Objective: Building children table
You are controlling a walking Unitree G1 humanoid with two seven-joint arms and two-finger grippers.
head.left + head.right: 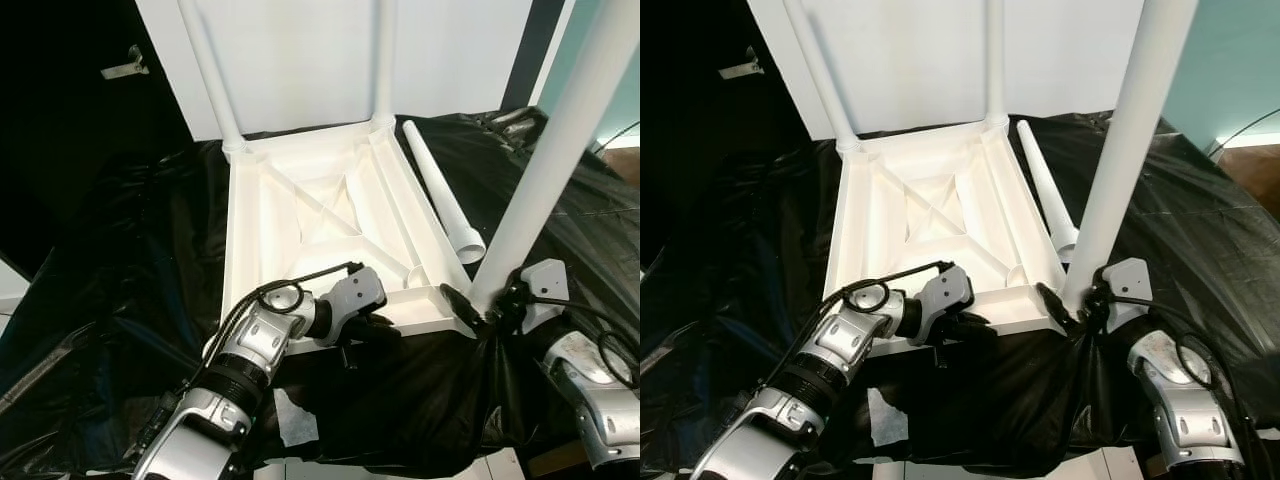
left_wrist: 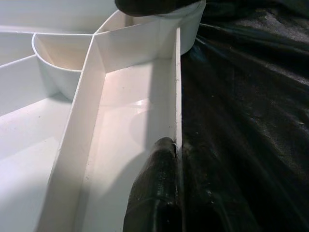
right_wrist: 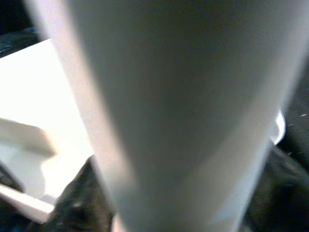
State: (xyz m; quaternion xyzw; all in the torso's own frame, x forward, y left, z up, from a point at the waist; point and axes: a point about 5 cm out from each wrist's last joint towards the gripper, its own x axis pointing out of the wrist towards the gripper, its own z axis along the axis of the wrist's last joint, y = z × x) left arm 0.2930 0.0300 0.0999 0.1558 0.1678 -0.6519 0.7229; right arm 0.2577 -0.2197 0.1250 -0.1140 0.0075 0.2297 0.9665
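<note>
Leg 3 is going in: the right hand (image 1: 478, 305) grips the table leg (image 1: 560, 150) at its corner. The left hand (image 1: 372, 335) pinches the upside-down tabletop (image 1: 300, 215) rim. Next, twist the leg tight.

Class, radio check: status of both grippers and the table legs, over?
Left gripper clamps tabletop near rim. Right gripper holds third leg upright at corner. Spare leg lies alongside.

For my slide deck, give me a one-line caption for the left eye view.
Left gripper pinches the near rim of the upturned white tabletop while the right gripper holds a table leg upright at its corner.
</note>
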